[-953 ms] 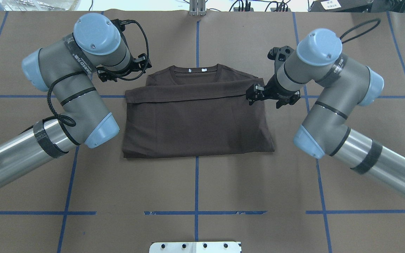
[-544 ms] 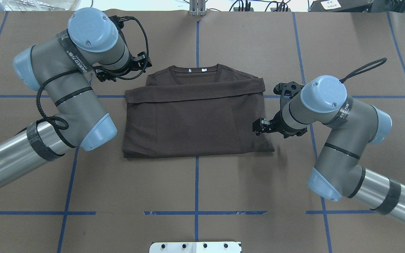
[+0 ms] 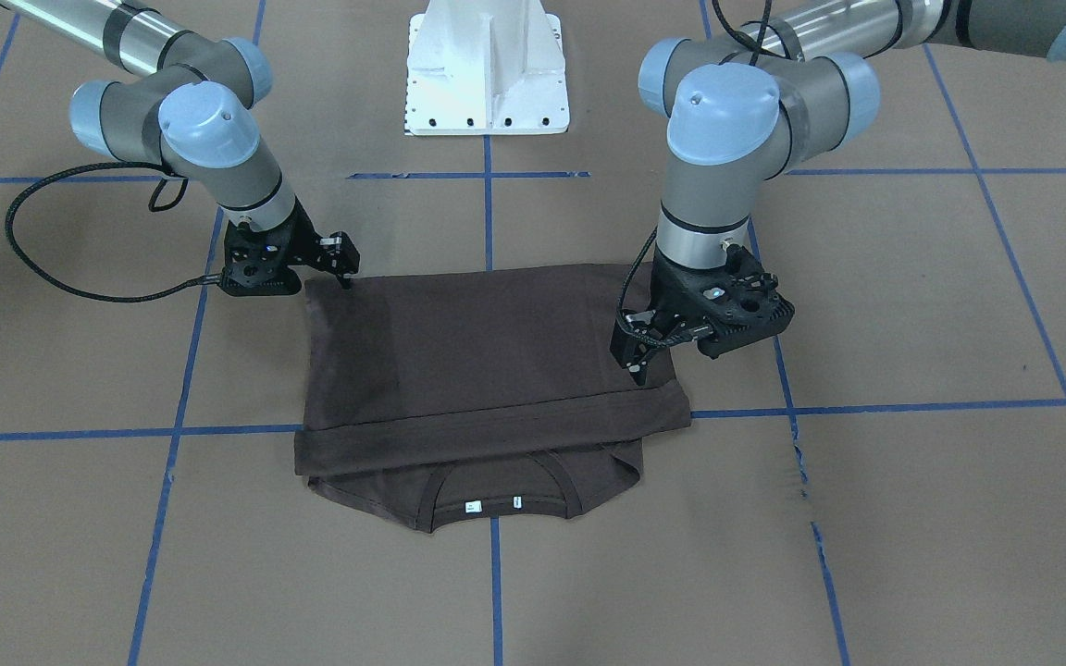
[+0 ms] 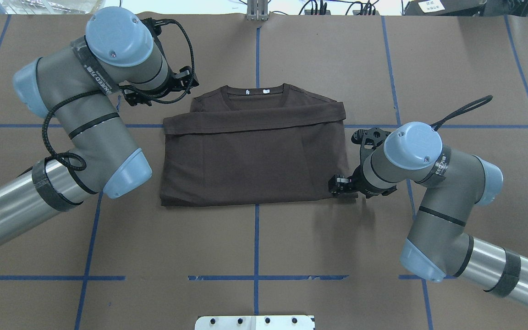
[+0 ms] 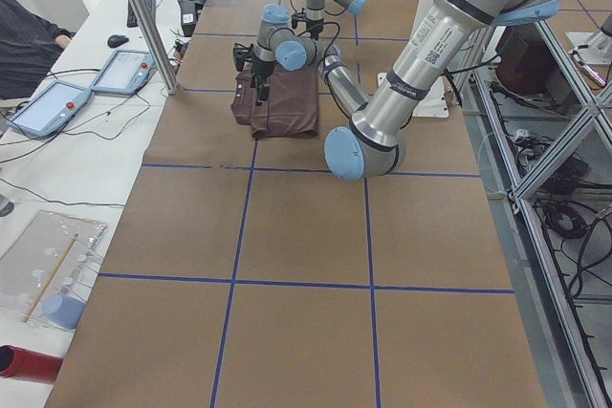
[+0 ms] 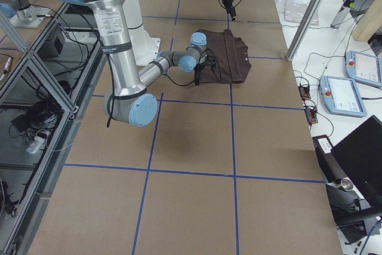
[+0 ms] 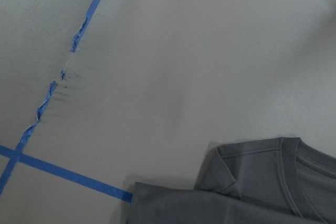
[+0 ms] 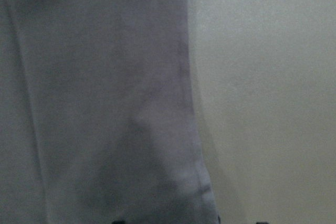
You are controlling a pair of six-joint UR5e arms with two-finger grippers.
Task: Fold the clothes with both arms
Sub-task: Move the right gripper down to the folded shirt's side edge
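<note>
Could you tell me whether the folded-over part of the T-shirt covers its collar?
No, the collar and white neck tags lie exposed beyond the folded edge of the T-shirt.

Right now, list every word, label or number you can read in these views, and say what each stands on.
"…EED", then blurred characters: white print on the left strap around the left arm.
Print on the right strap around the right arm: too blurred to read.
White neck tags of the T-shirt: too small to read.
Paper label beyond the table: too small to read.
</note>
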